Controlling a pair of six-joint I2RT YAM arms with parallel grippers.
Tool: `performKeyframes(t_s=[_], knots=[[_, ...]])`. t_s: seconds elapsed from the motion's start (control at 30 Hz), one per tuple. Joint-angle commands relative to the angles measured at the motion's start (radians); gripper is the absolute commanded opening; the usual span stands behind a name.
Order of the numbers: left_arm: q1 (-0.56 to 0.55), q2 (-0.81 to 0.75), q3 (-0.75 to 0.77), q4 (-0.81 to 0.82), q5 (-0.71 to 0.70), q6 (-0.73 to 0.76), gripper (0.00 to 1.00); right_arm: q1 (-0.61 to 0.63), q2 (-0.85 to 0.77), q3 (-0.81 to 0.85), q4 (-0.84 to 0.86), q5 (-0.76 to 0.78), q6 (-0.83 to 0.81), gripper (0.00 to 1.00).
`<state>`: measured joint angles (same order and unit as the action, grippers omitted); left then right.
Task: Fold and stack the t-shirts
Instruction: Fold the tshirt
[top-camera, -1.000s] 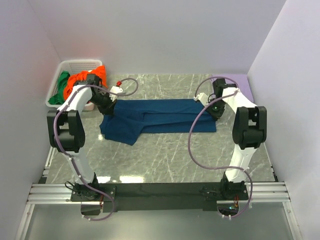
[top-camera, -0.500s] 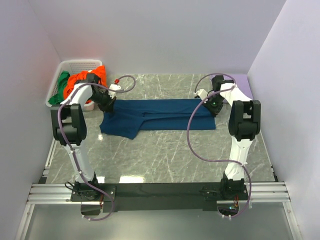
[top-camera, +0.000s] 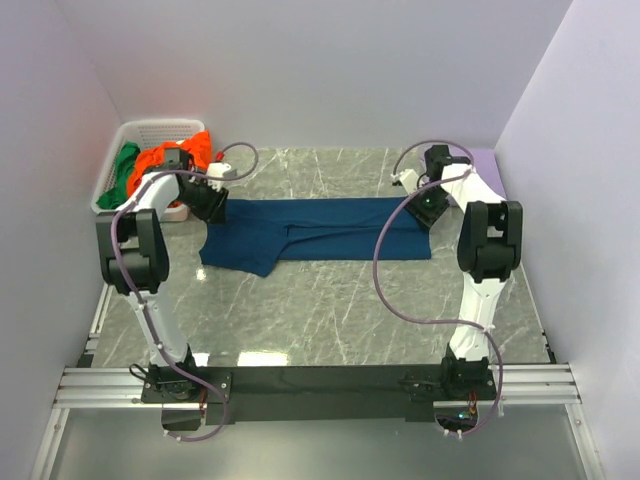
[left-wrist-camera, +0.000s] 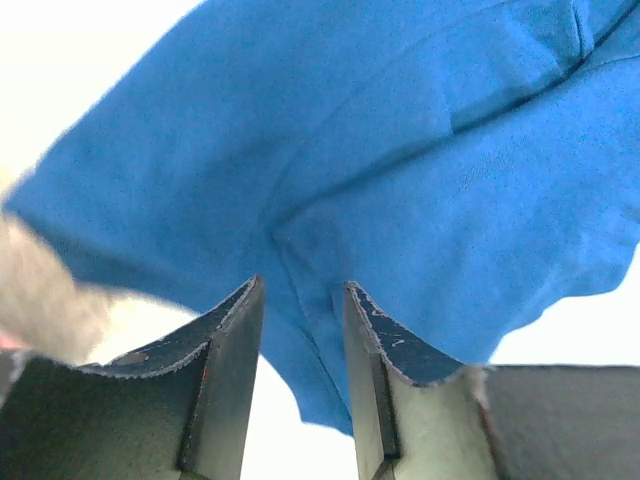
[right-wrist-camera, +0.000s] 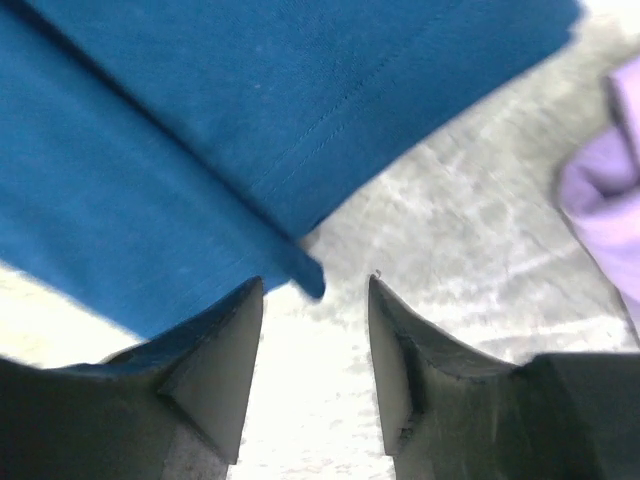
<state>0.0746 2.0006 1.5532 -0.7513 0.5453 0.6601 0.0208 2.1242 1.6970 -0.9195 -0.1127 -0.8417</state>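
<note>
Top view, change: both arms have drawn back to the far ends of the navy t-shirt (top-camera: 320, 228), which lies mid-table as a long strip; this fold looks finished.
Top view, surroundings: orange tee (top-camera: 160, 158) and green tee (top-camera: 125, 165) wait in the basket (top-camera: 150, 125) at far left, crowding the left arm.
Left wrist: left gripper (left-wrist-camera: 300, 290) has its jaws apart over loose cloth.
Right wrist: right gripper (right-wrist-camera: 315, 285) has its jaws apart, the hem corner unheld; purple cloth (right-wrist-camera: 610, 200) lies to the right.

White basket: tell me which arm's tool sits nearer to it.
Left. The left tool is just right of the white basket, at the navy t-shirt's left end; the right tool is across the table at its right end.
</note>
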Motion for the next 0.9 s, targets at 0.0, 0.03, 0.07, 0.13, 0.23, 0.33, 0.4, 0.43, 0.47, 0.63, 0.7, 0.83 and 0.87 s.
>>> performKeyframes(t_s=[0.0,0.03,0.07,0.13,0.23,0.33,0.4,0.43,0.47,0.63,0.7,0.83,0.87], knots=[[0.034,-0.14,-0.074,0.05,-0.014,-0.129,0.42,-0.004,-0.13,0.027,-0.059,-0.071,0.072,0.48],[0.036,-0.154,-0.096,0.055,-0.024,-0.148,0.41,-0.004,-0.129,0.024,-0.079,-0.111,0.097,0.45],[0.039,-0.167,-0.117,0.062,-0.028,-0.166,0.4,-0.004,-0.126,0.021,-0.099,-0.129,0.107,0.41],[0.05,-0.203,-0.182,0.09,-0.048,-0.218,0.39,-0.004,-0.118,-0.005,-0.128,-0.168,0.142,0.33],[0.054,-0.221,-0.252,0.127,-0.085,-0.263,0.35,-0.001,-0.115,-0.078,-0.102,-0.208,0.185,0.28],[0.054,-0.207,-0.288,0.145,-0.108,-0.296,0.3,0.007,-0.093,-0.126,-0.074,-0.214,0.217,0.27],[0.057,-0.186,-0.298,0.165,-0.125,-0.321,0.28,0.011,-0.072,-0.149,-0.055,-0.212,0.236,0.26],[0.059,-0.18,-0.301,0.177,-0.136,-0.333,0.26,0.016,-0.064,-0.154,-0.048,-0.209,0.245,0.26],[0.06,-0.16,-0.306,0.179,-0.137,-0.339,0.25,0.018,-0.055,-0.157,-0.042,-0.197,0.253,0.26],[0.077,-0.103,-0.324,0.149,-0.159,-0.353,0.23,0.022,0.008,-0.161,-0.039,-0.136,0.28,0.26],[0.082,-0.109,-0.361,0.133,-0.163,-0.344,0.22,0.024,0.006,-0.178,-0.033,-0.104,0.282,0.26],[0.083,-0.16,-0.459,0.103,-0.168,-0.317,0.17,0.024,-0.021,-0.23,-0.039,-0.058,0.267,0.26],[0.083,-0.187,-0.476,0.095,-0.169,-0.313,0.15,0.022,-0.036,-0.246,-0.041,-0.048,0.26,0.26]])
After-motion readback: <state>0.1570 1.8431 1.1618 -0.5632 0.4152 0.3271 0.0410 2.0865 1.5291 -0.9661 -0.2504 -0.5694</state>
